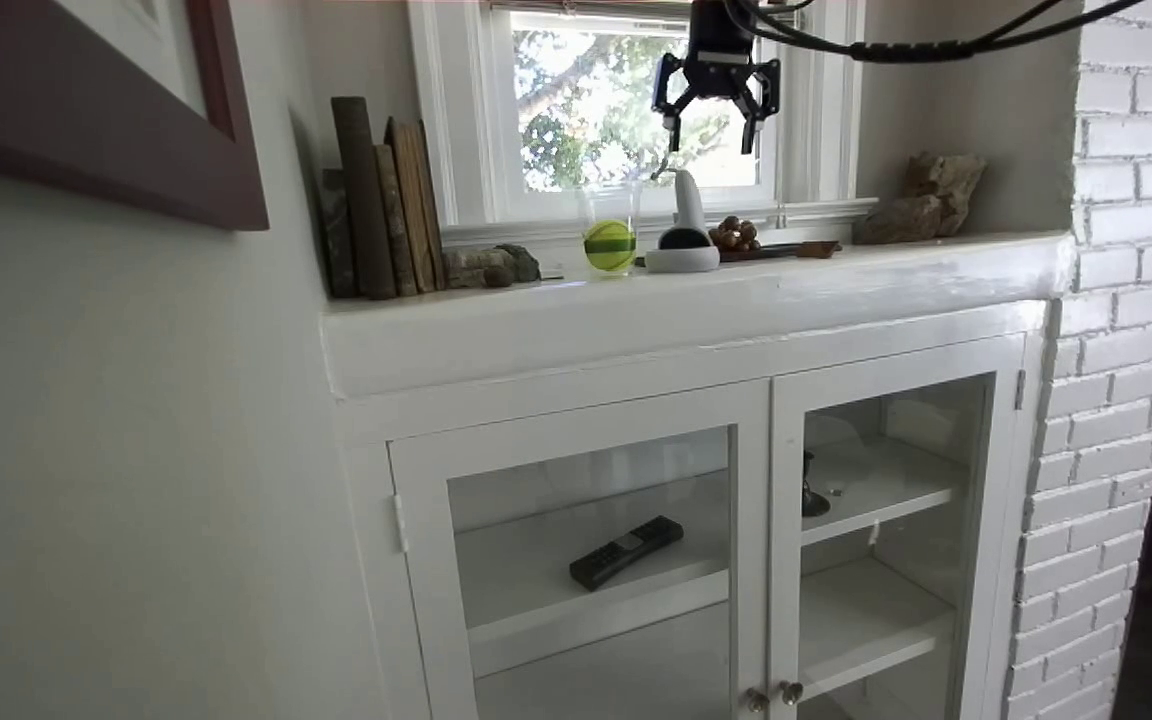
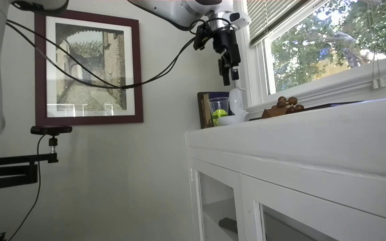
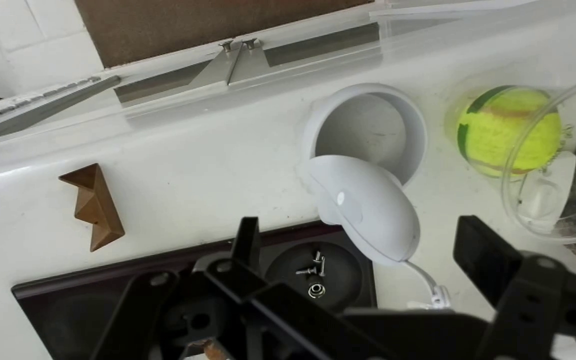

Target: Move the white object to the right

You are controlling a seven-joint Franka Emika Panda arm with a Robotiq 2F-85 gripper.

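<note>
Wrist view: gripper point(image 3: 359, 237) spread wide above the white object point(image 3: 368, 202) on a painted ledge point(image 3: 193, 185)

Black fingers point(image 3: 484, 256) stand far apart, with the white object showing between and beyond their tips, its ring base toward the top of the frame and its rounded handle leaning toward the gripper. A yellow-green ball point(image 3: 510, 130) rests just beside the ring, apart from it. At frame left lies a zigzag wooden piece point(image 3: 99, 212); lower down, a dark tray point(image 3: 73, 302) holds small metal parts point(image 3: 316, 290).

In an exterior view, the gripper hangs against a window point(image 1: 586, 110), well clear of the white object below, which stands on its ring base. The ball sits inside a clear cup point(image 1: 611, 205) near it; books point(image 1: 374, 220) stand at the ledge's left end, rough rock-like pieces point(image 1: 948, 185) at its right. A remote control point(image 1: 626, 552) lies behind a glazed cabinet door point(image 1: 436, 580) underneath.

In an exterior view, a pale robot arm point(image 2: 179, 11) extends past a framed picture point(image 2: 92, 50), with the gripper over the white object. The fingers appear nearly edge-on here, so their spacing is hard to judge. A cluster of brown balls point(image 2: 293, 100) sits farther along the ledge.
</note>
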